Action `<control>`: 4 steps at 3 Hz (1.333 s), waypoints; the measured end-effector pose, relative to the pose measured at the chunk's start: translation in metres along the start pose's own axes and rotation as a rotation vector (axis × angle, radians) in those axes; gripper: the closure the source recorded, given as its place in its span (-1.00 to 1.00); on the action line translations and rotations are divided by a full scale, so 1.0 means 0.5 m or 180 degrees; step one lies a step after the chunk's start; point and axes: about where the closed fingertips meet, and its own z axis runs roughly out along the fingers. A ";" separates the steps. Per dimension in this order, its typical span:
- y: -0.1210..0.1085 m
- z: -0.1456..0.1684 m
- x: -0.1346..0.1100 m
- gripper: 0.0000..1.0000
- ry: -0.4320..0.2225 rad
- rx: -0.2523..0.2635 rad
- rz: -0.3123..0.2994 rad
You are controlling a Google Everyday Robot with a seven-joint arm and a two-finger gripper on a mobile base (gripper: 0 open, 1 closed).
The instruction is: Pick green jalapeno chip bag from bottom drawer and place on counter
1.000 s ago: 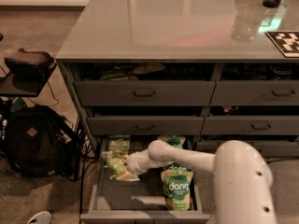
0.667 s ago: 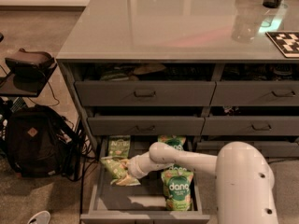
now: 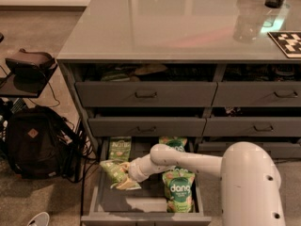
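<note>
Since a second ago the gripper (image 3: 123, 174) has carried the green jalapeno chip bag (image 3: 111, 169) a little leftward and toward the drawer front, so that the bag's left corner now overlaps the left wall of the bottom drawer (image 3: 141, 217). The gripper is clamped on the bag's right end, and the bag hangs tilted from it, low corner toward the drawer front. The white arm (image 3: 188, 158) runs off to the gripper's right.

Just behind the gripper, a second pale-green chip bag (image 3: 120, 149) lies flat at the back left of the drawer. To the gripper's right, near the drawer front, lies a green-and-orange dang bag (image 3: 178, 193); another dang bag (image 3: 173, 142) peeks out behind the arm. Under the gripper is the drawer's dark floor.

Above the gripper are two shallower grey drawers (image 3: 146, 126) with bar handles, and over them the glossy counter (image 3: 155, 27), well apart from the bag. Far to the gripper's left a black backpack (image 3: 33, 140) sits on the carpet.
</note>
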 end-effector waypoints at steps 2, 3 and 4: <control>0.071 -0.212 -0.172 1.00 -0.0107 0.0568 -0.0104; 0.143 -0.305 -0.252 1.00 0.0032 0.0826 -0.0284; 0.235 -0.394 -0.321 1.00 0.0180 0.1103 -0.0500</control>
